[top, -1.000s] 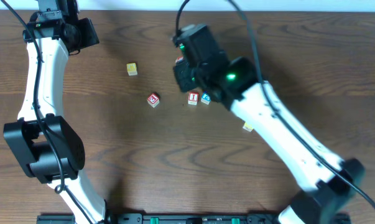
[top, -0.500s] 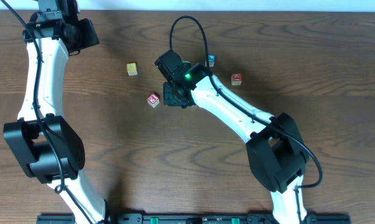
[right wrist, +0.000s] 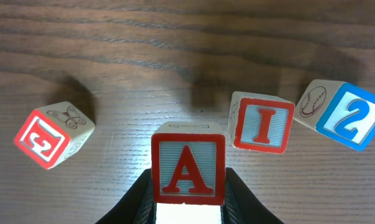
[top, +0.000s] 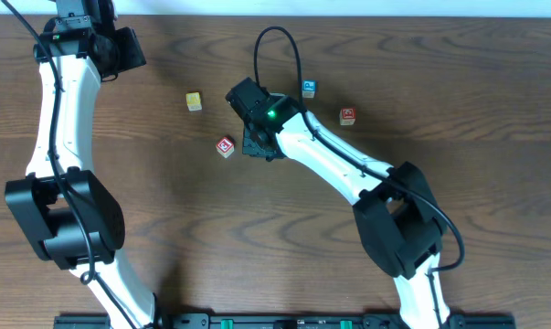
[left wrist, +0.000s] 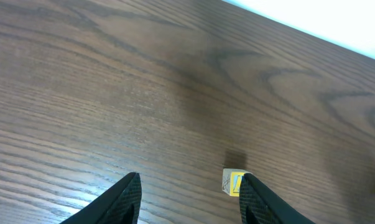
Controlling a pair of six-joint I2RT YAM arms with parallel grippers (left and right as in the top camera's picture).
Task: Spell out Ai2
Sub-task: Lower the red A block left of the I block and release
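On the wood-grain counter point(top: 458, 73), the right pincer point(right wrist: 188, 198) is clenched on the square wooden A block point(right wrist: 188, 163); the released left pincer point(left wrist: 190, 190) hangs well apart. The I block point(right wrist: 262, 122) lies just ahead to the right, with the blue-edged 2 block point(right wrist: 342, 116) tilted beside it, so A belongs at I's left.

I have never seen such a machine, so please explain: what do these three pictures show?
This is a robot with a left arm and a right arm at a wooden table. One picture looks down from above; the other two come from a small camera on each wrist. The left gripper is open and empty, with a yellow block ahead of it. The right gripper holds the A block between its fingers. Beside it lie the 3 block, the I block and the 2 block.
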